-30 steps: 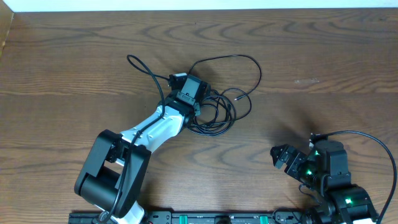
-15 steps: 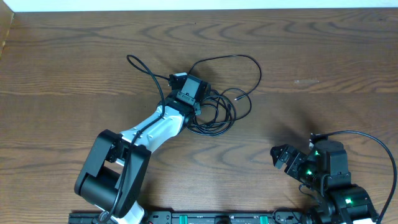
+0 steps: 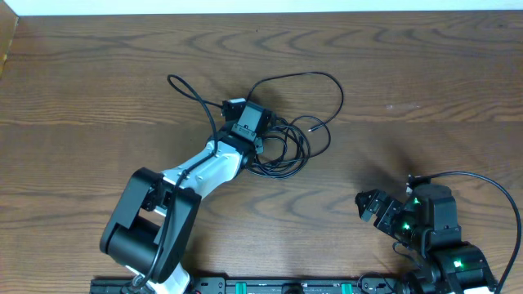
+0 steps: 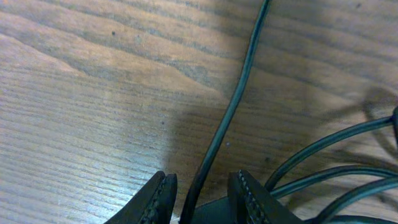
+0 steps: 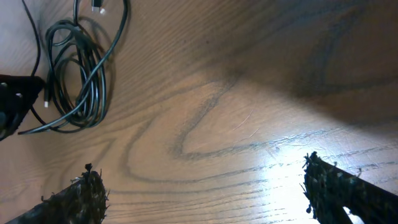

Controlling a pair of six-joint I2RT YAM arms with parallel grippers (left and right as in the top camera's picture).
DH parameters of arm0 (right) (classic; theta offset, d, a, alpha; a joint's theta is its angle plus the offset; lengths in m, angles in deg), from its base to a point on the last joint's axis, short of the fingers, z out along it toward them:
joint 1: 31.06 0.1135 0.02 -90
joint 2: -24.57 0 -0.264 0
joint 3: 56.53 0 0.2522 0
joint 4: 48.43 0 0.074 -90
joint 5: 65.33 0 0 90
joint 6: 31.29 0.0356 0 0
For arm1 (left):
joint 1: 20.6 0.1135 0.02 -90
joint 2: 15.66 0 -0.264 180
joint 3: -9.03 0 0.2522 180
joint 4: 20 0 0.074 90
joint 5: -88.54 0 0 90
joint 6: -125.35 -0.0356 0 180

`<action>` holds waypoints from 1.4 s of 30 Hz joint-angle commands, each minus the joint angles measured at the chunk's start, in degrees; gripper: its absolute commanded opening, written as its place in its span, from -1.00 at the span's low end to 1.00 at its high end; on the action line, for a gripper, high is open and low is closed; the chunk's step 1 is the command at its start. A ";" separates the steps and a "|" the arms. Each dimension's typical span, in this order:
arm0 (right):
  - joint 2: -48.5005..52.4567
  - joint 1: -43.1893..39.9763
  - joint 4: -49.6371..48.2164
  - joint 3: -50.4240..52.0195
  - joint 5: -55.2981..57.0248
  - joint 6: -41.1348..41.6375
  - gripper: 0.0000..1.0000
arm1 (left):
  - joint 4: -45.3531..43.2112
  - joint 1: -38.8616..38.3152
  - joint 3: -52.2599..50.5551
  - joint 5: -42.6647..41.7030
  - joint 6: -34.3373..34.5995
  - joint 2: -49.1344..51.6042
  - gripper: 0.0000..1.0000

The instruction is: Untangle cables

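Note:
A tangle of thin black cables (image 3: 286,155) lies mid-table, with one big loop (image 3: 327,82) arching to the back. My left gripper (image 3: 252,121) sits on the tangle's left side. In the left wrist view its jaws (image 4: 201,175) stand narrowly apart, open around a black cable (image 4: 242,81) that runs up between them, with a dark lump beside it. More strands (image 4: 323,162) curve at the right. My right gripper (image 3: 368,204) hovers at the front right, wide open and empty (image 5: 202,180). It sees the coil (image 5: 78,81) from afar.
Bare wood table (image 3: 425,73) lies all around the tangle. Its back edge meets a white wall strip (image 3: 245,6). The right arm's thick black cord (image 3: 490,184) loops at the front right corner. A rail (image 3: 270,286) runs along the front edge.
The left arm has shifted very slightly; the cables keep their shape. The right arm has not moved.

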 commanded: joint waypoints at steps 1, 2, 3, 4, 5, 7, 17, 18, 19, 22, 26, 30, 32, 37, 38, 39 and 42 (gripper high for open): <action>-0.28 -0.24 -0.13 0.31 -0.13 0.66 0.99 | -0.11 0.28 -0.46 0.76 0.72 1.27 -0.31; -0.28 -0.24 -0.13 0.31 -0.13 0.66 0.99 | -0.11 0.28 -0.46 0.83 0.72 1.29 -0.31; -0.28 -0.24 -0.13 0.31 -0.13 0.66 0.98 | -0.11 0.28 -0.46 0.83 0.72 1.29 -0.31; -0.28 -0.24 -0.13 0.31 -0.13 0.66 0.98 | -0.11 0.28 -0.46 0.83 0.72 1.29 -0.31; -0.28 -0.24 -0.13 0.31 -0.13 0.66 0.98 | -0.13 0.28 -0.46 0.81 0.72 1.29 -0.31; -0.28 -0.24 -0.13 0.31 -0.11 0.66 0.99 | -0.13 0.28 -0.46 0.81 0.72 1.29 -0.33; -0.28 -0.24 -0.13 0.31 0.33 0.66 0.98 | -0.33 0.28 -0.44 0.81 0.72 1.29 -0.74; -0.28 -0.24 -0.13 0.31 0.35 0.66 0.98 | -0.33 0.28 -0.44 0.81 0.72 1.29 -0.77; -0.28 -0.24 -0.13 0.31 0.35 0.66 0.98 | -0.33 0.28 -0.44 0.81 0.72 1.29 -0.80; -0.28 -0.24 -0.13 0.31 0.35 0.66 0.98 | -0.28 0.28 -0.44 0.81 0.70 1.18 -0.85; -0.28 -0.24 -0.13 0.31 0.35 0.66 0.98 | -0.04 0.28 -0.44 0.79 0.70 0.17 -0.85; -0.28 -0.24 -0.13 0.31 0.33 0.66 0.98 | 1.16 0.28 -0.44 0.79 0.68 -2.67 -0.85; -0.28 -0.24 -0.13 0.31 0.35 0.66 0.98 | 2.14 0.28 -0.44 0.79 0.68 -4.79 -0.85; -0.28 -0.24 -0.11 0.31 0.33 0.63 0.99 | 5.42 0.28 -0.44 0.76 0.70 -11.17 -0.85; -0.28 -0.24 -0.11 0.31 0.33 0.66 0.99 | 6.03 0.28 -0.44 0.76 0.70 -12.07 -0.85; -0.28 -0.24 -0.11 0.31 0.33 0.63 0.99 | 6.73 0.28 -0.44 0.76 0.70 -12.96 -0.85; -0.28 -0.24 -0.11 0.31 0.33 0.63 0.98 | 8.02 0.28 -0.44 0.76 0.68 -14.16 -0.84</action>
